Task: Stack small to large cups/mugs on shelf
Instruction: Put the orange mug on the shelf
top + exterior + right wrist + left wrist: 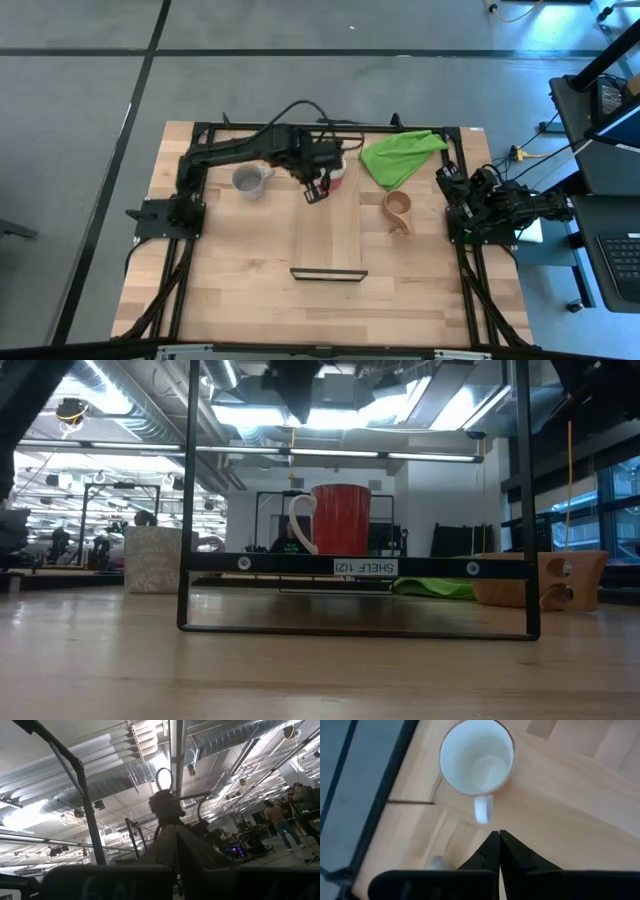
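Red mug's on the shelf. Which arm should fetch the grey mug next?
Left, probably. Its hand hangs over the shelf beside the red mug, near the grey mug. The right hand waits at the table's far right edge.

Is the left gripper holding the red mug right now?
No. The left gripper hangs shut and empty above the red mug, which stands on the shelf.

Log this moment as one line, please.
left gripper: shut, empty, above shelf beside red mug | right gripper: parked, shut | grey mug, wooden cup: on table
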You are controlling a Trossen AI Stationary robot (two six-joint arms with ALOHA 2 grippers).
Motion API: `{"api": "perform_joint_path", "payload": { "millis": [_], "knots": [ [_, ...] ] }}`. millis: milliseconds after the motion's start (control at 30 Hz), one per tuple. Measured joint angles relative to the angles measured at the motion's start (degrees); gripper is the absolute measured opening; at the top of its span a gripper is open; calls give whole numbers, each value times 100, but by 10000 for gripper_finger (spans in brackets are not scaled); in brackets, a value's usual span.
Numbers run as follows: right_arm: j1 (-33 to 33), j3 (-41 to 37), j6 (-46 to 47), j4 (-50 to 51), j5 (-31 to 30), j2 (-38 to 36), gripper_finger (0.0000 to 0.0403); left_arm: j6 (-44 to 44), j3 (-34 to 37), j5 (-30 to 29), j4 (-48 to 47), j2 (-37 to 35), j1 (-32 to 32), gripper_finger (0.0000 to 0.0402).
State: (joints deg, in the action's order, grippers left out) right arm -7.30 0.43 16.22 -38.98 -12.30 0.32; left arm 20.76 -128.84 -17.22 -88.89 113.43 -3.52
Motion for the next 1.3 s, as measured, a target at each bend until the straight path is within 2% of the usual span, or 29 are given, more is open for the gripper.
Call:
{"api": "perform_joint_path", "payload": {
  "millis": [67, 167, 367, 500, 600, 733, 833, 967, 1200, 1300],
  "knots": [
    [0, 0, 5, 47, 16, 0, 16, 310, 590, -81, 364, -381, 230, 0],
    [-1, 0, 1, 61, 18, 0, 16, 621, 1782, -160, 1387, -1168, 565, 0],
    [-1, 0, 5, 78, 28, 0, 16, 754, 4407, -299, 4300, -2774, 774, 1],
    [-1, 0, 2, 78, 29, 0, 16, 1150, 5907, -489, 5031, -3421, 933, 1],
    [-1, 0, -3, 78, 28, 0, 16, 1175, 6675, -456, 5704, -3682, 1002, 1],
    [1, 0, 1, 78, 29, 0, 16, 1261, 7245, -454, 6557, -3701, 950, 0],
    [-1, 0, 5, 80, 29, 0, 16, 1302, 7396, -462, 7166, -3662, 768, 0],
    [0, 0, 3, 89, 29, 0, 16, 1339, 7511, -488, 7249, -3603, 326, 0],
    [0, 0, -36, 122, 29, 0, 16, 1337, 7521, -68, 7382, -3605, -239, 0],
    [1, 0, -742, 124, -1, 0, 16, 1375, 7521, 0, 7378, -3605, -272, 0]
  ]
}}
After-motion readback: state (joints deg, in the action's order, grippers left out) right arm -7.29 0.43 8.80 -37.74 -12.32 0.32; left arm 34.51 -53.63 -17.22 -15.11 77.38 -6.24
